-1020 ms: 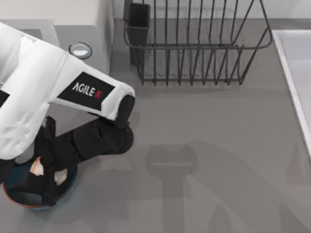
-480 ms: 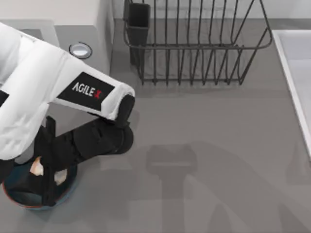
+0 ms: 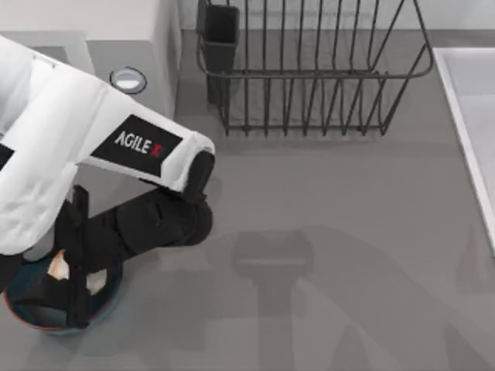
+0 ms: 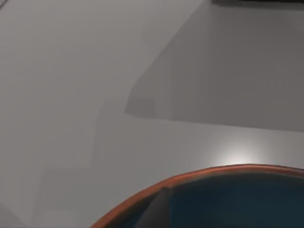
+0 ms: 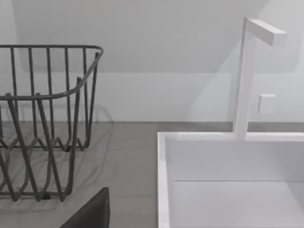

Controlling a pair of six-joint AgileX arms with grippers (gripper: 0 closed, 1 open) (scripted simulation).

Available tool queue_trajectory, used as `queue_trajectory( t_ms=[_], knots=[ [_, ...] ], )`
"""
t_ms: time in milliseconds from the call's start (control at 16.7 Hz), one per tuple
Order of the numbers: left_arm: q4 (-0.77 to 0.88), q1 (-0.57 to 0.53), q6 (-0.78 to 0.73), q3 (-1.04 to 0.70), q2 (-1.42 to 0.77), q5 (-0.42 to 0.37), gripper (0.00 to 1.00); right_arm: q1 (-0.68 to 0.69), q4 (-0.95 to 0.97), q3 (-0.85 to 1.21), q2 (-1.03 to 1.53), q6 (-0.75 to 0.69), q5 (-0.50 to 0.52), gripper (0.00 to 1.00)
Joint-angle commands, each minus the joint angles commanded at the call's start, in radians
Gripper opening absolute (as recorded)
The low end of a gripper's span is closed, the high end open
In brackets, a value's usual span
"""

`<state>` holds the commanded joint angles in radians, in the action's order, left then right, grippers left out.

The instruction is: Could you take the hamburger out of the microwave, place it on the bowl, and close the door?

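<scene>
Left gripper (image 3: 73, 282) low over the bowl (image 3: 108, 297), table's front-left corner.
Hamburger (image 3: 58, 267): cream lump with orange patches, sitting inside the bowl between the dark fingers; cannot tell whether they grip it. Bowl round, blue, thin reddish-brown rim (image 4: 142, 197), teal inside. Microwave (image 3: 128, 46) white and boxy, one round silver button. Wire rack (image 3: 309, 77) of dark bars; white sink (image 5: 164, 190).

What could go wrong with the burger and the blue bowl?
1. The hamburger lies toward one side of the bowl, under the left end effector. If it is let go off-centre, it might roll out.
2. The bowl sits close to the top view's bottom-left corner, so a careless lift could nudge it toward the edge.
</scene>
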<state>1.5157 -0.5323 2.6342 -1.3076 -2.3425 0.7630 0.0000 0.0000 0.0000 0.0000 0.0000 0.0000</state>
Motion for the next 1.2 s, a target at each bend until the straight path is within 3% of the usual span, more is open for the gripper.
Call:
queue_trajectory(
  t_ms=[420, 660, 900, 1200],
  knots=[
    [0.025, -0.030, 0.006, -0.019, 0.042, -0.015, 1.00, 0.000, 0.000, 0.000, 0.000, 0.000, 0.000, 1.00],
    [-0.068, 0.021, -0.097, 0.071, 0.138, -0.045, 1.00, 0.000, 0.000, 0.000, 0.000, 0.000, 0.000, 1.00],
    [-0.305, 0.129, -0.364, 0.272, 0.391, -0.119, 1.00, 0.000, 0.000, 0.000, 0.000, 0.000, 0.000, 1.00],
    [-0.691, 0.287, -0.929, 0.590, 0.883, -0.259, 1.00, 0.000, 0.000, 0.000, 0.000, 0.000, 0.000, 1.00]
  ],
)
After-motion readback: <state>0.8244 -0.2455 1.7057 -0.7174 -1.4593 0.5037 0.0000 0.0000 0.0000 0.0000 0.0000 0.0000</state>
